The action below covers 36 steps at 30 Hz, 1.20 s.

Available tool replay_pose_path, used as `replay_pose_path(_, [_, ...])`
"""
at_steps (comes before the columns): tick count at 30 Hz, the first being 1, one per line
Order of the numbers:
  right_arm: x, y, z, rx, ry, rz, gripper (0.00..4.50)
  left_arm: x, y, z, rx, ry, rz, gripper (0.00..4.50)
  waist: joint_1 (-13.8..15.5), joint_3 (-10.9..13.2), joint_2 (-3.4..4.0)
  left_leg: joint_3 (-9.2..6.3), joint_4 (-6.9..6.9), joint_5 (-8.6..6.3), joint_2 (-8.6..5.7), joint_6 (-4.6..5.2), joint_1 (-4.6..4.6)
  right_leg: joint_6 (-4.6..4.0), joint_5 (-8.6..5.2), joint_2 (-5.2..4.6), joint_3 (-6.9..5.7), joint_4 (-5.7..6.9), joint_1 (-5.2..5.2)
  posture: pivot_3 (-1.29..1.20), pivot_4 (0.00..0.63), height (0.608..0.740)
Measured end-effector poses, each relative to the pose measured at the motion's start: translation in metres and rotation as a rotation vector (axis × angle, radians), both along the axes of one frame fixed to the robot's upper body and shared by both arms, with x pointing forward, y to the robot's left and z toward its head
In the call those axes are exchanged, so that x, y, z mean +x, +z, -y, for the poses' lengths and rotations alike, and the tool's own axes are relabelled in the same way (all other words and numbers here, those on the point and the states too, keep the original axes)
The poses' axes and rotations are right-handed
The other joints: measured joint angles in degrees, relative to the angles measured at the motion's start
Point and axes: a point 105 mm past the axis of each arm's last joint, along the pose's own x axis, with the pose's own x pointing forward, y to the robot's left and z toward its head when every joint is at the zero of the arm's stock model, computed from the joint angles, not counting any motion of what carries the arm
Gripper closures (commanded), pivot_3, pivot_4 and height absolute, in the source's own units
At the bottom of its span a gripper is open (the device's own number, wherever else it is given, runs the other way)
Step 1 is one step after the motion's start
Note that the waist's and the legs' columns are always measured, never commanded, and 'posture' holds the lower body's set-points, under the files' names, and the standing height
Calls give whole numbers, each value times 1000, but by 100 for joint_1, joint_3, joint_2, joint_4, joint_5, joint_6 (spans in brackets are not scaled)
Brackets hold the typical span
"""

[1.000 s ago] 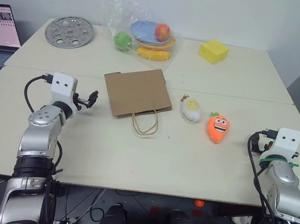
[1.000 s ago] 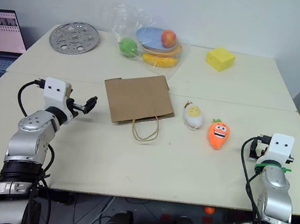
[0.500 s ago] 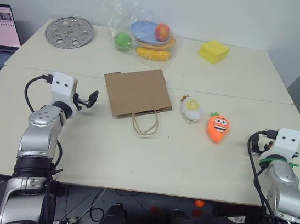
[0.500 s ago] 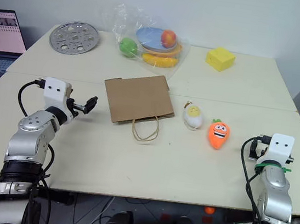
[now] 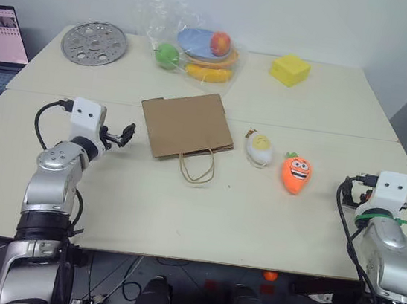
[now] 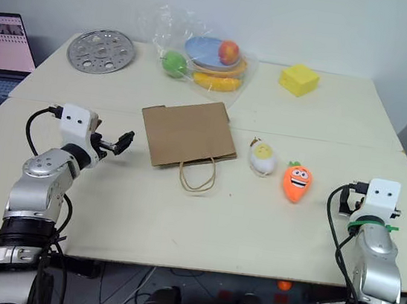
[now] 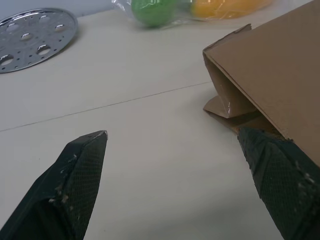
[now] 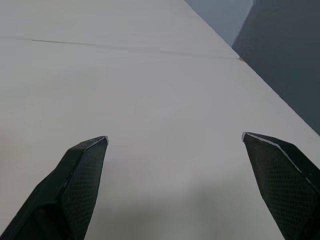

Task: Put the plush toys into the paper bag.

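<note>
Both end effectors, left [image 7: 172, 175] and right [image 8: 175, 180], gape empty. Carrot [image 5: 295, 172] and egg [image 5: 259, 148]: probably soft, light; pinch mid-body. Bag [image 5: 186, 125] flat, floppy; mouth needs opening.

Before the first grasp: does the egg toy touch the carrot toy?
Apart. The right eye view shows bare table between the egg toy and the carrot toy.

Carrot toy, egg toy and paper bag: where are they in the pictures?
carrot toy [image 5: 296, 172], left eye view, its orange face.
egg toy [image 5: 259, 148], left eye view, its white body.
paper bag [image 5: 186, 124], left eye view, its flat brown side.
</note>
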Motion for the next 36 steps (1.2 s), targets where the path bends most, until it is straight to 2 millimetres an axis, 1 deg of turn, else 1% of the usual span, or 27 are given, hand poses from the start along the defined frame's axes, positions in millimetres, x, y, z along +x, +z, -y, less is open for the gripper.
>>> replay_pose_path(2, [1,13,-16,3,136,19,0,-6,16,12,48,-124,21,48,-2,1,1,0,-3,0,0,0,0,0,-1,0,0,-3,1,0,150,740])
replay_pose_path(3, [0,20,-28,13,236,25,0,-10,23,22,80,-207,23,48,-4,2,2,1,-6,0,0,0,0,4,-4,-1,0,-7,2,0,150,740])
replay_pose_path(4, [-5,31,-47,38,400,22,0,-19,29,41,142,-346,13,48,-6,4,5,1,-7,-1,1,-1,-1,4,-7,-1,0,-10,2,0,150,740])
replay_pose_path(5, [-8,37,-57,37,478,22,0,-23,32,52,167,-416,10,48,-6,3,6,1,-10,-1,1,-1,-2,3,-6,-1,1,-15,4,0,150,740])
replay_pose_path(6, [-14,46,-71,39,584,23,0,-30,34,67,195,-511,6,48,-2,3,6,1,-10,-1,1,-1,-2,4,-6,-1,0,-15,6,0,150,740])
replay_pose_path(7, [-21,54,-86,34,694,20,0,-38,34,85,225,-619,-1,48,9,3,5,1,-10,-1,1,0,-2,4,-7,-1,-1,-20,6,0,150,740])
replay_pose_path(8, [-26,56,-94,34,752,12,0,-44,32,96,261,-688,-9,48,17,3,5,0,-10,-1,2,0,-4,5,-7,-1,-2,-22,6,0,150,740])
replay_pose_path(9, [-32,56,-104,30,827,-16,0,-53,26,109,332,-789,-31,48,20,3,4,1,-10,-2,2,0,-6,5,-8,-1,-1,-26,6,0,150,740])
replay_pose_path(11, [-41,52,-117,22,913,-59,0,-66,17,125,422,-917,-47,48,23,3,4,3,-10,-2,2,0,-8,2,-10,-1,0,-30,5,0,150,740])
replay_pose_path(12, [-45,49,-123,0,947,-87,0,-70,11,132,470,-973,-52,48,30,3,5,4,-9,-2,1,0,-8,1,-11,-1,1,-30,4,0,150,740])
replay_pose_path(15, [-48,47,-129,-13,978,-98,0,-73,2,141,557,-1038,-43,48,41,4,3,5,-5,-1,2,1,-11,6,-14,-1,2,-30,2,0,150,740])
replay_pose_path(18, [-49,46,-133,0,974,-88,0,-68,-8,146,681,-1058,-2,48,50,4,4,6,-3,-1,2,1,-12,6,-14,-1,3,-32,2,0,150,740])
replay_pose_path(22, [-52,44,-139,12,955,-65,0,-60,-36,153,781,-1059,15,48,65,4,3,3,-4,-2,2,1,-20,6,-12,-1,1,-31,-3,0,150,740])
replay_pose_path(24, [-55,42,-140,14,942,-66,0,-58,-44,157,791,-1064,25,48,76,4,2,2,-4,-2,2,1,-24,6,-11,0,-1,-31,-5,0,150,740])
replay_pose_path(25, [-56,41,-139,16,935,-70,0,-58,-45,158,790,-1069,34,48,80,4,2,1,-4,-2,2,1,-24,6,-11,0,-2,-31,-5,0,150,740])
replay_pose_path(28, [-57,40,-139,19,914,-74,0,-57,-44,163,797,-1084,74,623,84,4,2,1,-1,-1,1,1,-23,7,-11,0,-1,-29,-5,0,150,740])
replay_pose_path(34, [-57,42,-137,13,896,-61,0,-56,-45,163,807,-1095,96,2517,86,4,2,1,2,-1,2,1,-22,7,-11,0,-1,-28,-3,0,150,740])
replay_pose_path(35, [-56,42,-137,13,894,-61,0,-55,-44,163,808,-1093,98,2745,88,4,2,1,2,-1,2,1,-22,7,-11,0,-1,-28,-3,0,150,740])
replay_pose_path(36, [-56,42,-136,15,891,-59,0,-54,-44,163,811,-1091,103,3104,90,4,2,1,2,-1,2,1,-22,7,-11,0,-1,-27,-3,0,150,740])
